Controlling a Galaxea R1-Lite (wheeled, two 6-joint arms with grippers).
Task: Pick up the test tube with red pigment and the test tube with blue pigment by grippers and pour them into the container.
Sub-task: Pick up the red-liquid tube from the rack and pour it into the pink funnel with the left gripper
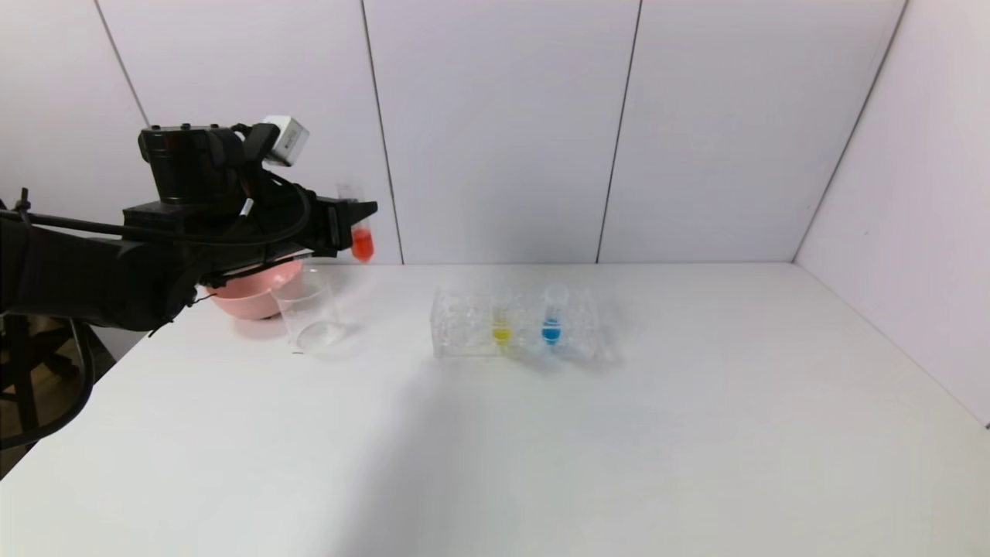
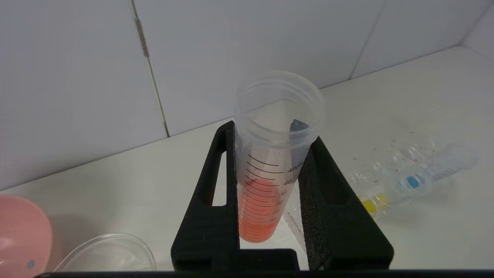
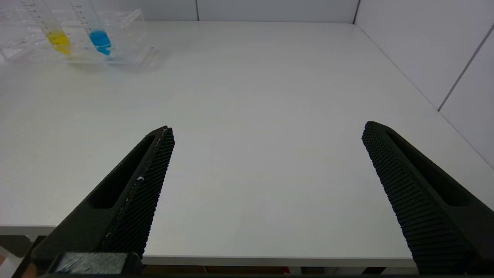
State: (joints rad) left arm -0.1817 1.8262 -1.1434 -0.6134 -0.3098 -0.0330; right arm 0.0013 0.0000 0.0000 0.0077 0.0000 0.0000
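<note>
My left gripper (image 1: 357, 213) (image 2: 270, 133) is shut on the test tube with red pigment (image 1: 360, 236) (image 2: 262, 193), holding it upright in the air just above and to the right of the container (image 1: 308, 309) (image 2: 106, 255), a clear glass beaker on the table. The test tube with blue pigment (image 1: 551, 316) (image 2: 415, 180) (image 3: 98, 36) stands in the clear rack (image 1: 464, 325) near the table's middle. My right gripper (image 3: 268, 131) hangs open and empty over the table's near edge, out of the head view.
A pink bowl (image 1: 255, 292) (image 2: 19, 231) sits right behind the beaker, under my left arm. A yellow-liquid tube (image 1: 501, 319) (image 3: 56, 36) stands in the rack left of the blue one. White walls close off the table's back and right.
</note>
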